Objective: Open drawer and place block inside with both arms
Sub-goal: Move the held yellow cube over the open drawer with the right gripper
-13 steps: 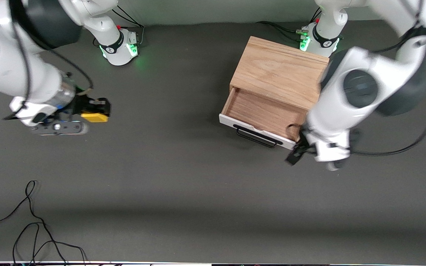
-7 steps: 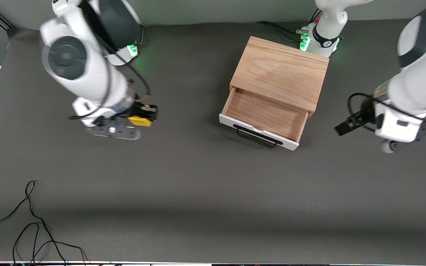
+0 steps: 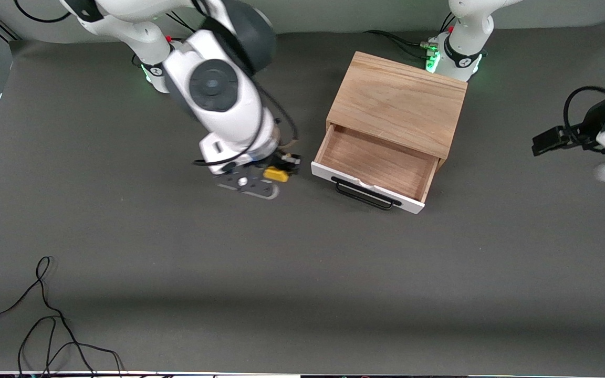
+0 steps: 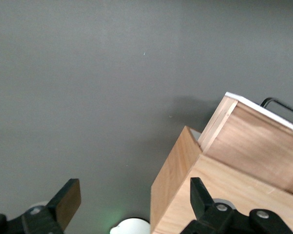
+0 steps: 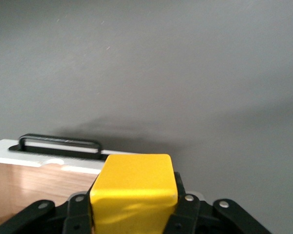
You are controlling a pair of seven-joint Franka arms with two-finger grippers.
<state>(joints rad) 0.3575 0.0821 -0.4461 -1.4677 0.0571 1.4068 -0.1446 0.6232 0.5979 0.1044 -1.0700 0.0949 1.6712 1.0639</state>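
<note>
Surface: dark grey table (image 3: 302, 273) under both arms, grey wall along the top of the front view.
Cable: loose black cable (image 3: 45, 325) lies on the table nearest the front camera, toward the right arm's end.
Drawer: the drawer (image 3: 376, 165) stands pulled open from the oak cabinet (image 3: 397, 102), its white front and black handle (image 3: 363, 194) facing the front camera, wooden inside bare.
Block: the yellow block (image 3: 275, 174) is up in the air, clamped between black fingers just beside the drawer's front corner, over the table.
Right gripper: the right gripper (image 5: 133, 207) is closed on the block, just outside the drawer.
Left gripper: the left gripper (image 4: 132, 202) hangs with fingers wide apart and nothing between them, over the table well clear of the cabinet, toward the left arm's end.
</note>
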